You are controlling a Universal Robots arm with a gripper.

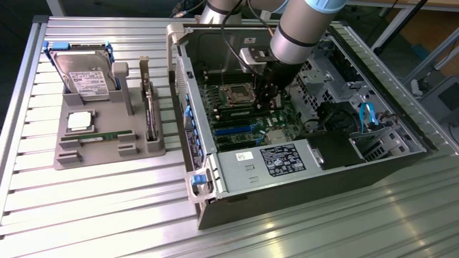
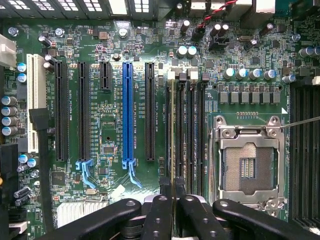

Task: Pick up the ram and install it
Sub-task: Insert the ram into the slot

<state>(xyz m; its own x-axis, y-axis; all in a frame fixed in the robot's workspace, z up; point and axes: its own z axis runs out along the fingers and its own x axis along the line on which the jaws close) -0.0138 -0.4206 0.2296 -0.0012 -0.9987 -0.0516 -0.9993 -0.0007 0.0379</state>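
My gripper (image 2: 173, 197) is deep inside the open computer case (image 1: 401, 156), low over the motherboard (image 2: 110, 125). Its black fingers (image 2: 159, 215) are shut on the ram (image 2: 173, 130), seen edge-on as a thin line. The stick runs along the memory slot nearest the long expansion slots, beside the empty processor socket (image 2: 247, 167). Whether it is seated in the slot or just above it I cannot tell. In the exterior view the gripper (image 1: 267, 102) stands over the ram (image 1: 235, 114), just below the socket (image 1: 235, 97).
A grey holder (image 1: 107, 153) on the slatted table at the exterior view's left carries a hard drive (image 1: 86, 78), a silver processor (image 1: 79, 121), another green memory stick (image 1: 97, 137) and an upright expansion card (image 1: 150, 113). Case walls, the power supply (image 1: 280, 158) and blue cables (image 1: 369, 115) hem the arm in.
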